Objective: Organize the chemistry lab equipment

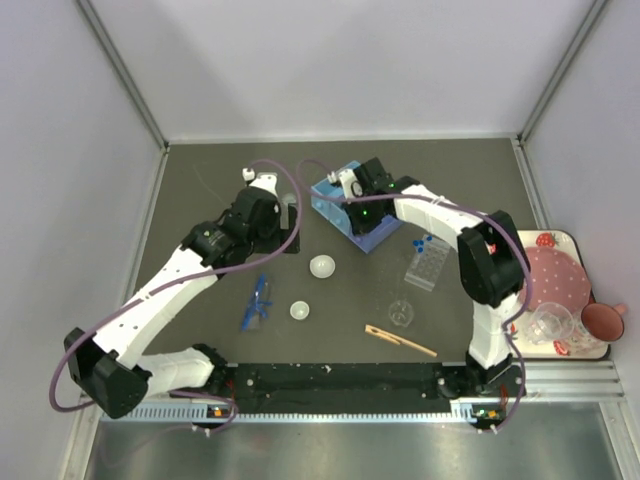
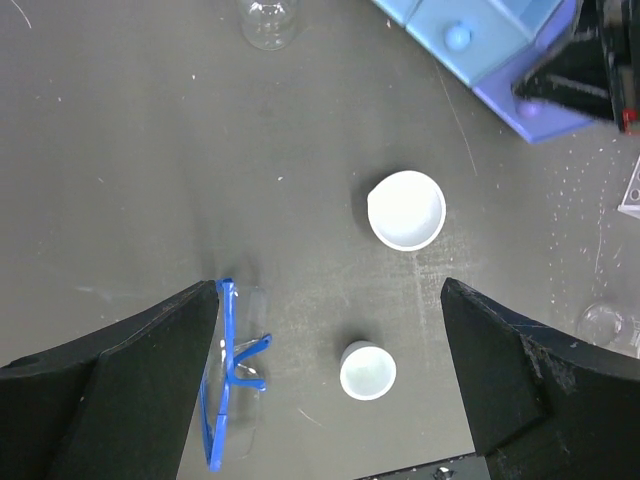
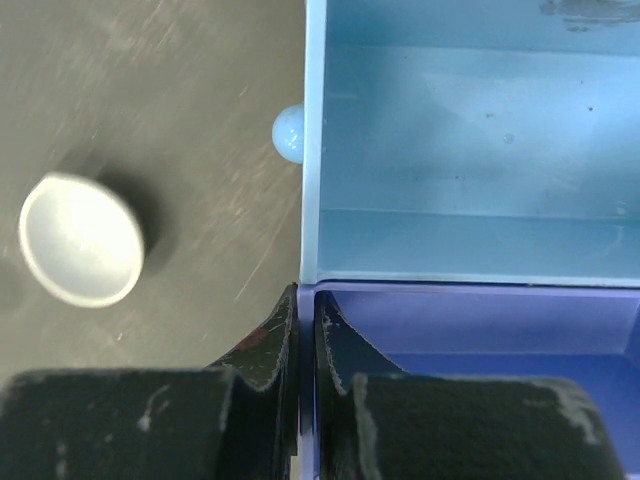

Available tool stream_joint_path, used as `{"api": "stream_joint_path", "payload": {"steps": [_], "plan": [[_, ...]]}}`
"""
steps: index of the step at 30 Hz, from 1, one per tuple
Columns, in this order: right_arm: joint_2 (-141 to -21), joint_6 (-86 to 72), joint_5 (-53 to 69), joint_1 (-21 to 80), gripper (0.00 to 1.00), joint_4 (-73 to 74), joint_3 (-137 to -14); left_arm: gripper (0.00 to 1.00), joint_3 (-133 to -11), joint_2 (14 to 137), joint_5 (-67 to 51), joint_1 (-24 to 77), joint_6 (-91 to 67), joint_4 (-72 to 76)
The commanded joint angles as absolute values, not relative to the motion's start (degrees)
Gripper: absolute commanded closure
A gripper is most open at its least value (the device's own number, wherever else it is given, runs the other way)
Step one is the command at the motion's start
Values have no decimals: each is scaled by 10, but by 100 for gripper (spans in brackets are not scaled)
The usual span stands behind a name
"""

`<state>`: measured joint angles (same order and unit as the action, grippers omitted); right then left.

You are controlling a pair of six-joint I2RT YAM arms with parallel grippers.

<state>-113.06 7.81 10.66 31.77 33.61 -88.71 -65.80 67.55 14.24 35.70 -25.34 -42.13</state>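
Observation:
My right gripper is shut on the thin front wall of a purple drawer of the blue drawer box; it shows at the box in the top view. A light-blue drawer with a round knob stands open and empty beside it. My left gripper is open and empty, hovering above a large round dish, a small round dish and the blue safety glasses. The tube rack holds blue-capped tubes. A beaker and the wooden clip lie near the front.
Another small beaker stands left of the drawer box. A strawberry-print tray with a pink plate and cup sits at the right edge. Grey walls enclose the dark table on three sides.

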Motion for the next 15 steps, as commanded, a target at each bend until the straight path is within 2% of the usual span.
{"api": "stream_joint_path", "payload": {"steps": [1,9,11,13,15], "plan": [[-1058,68,119,341,100,336,-818,1,-671,652,147,355,-240,-423],[-1012,29,49,397,100,300,-736,1,-660,637,139,355,-227,-422],[-1017,20,47,398,96,294,-735,1,-659,640,136,355,-222,-423],[-1016,18,46,403,82,288,-732,1,-659,640,126,355,-214,-423],[-1013,17,45,410,72,286,-736,1,-655,636,127,355,-210,-421]]}}
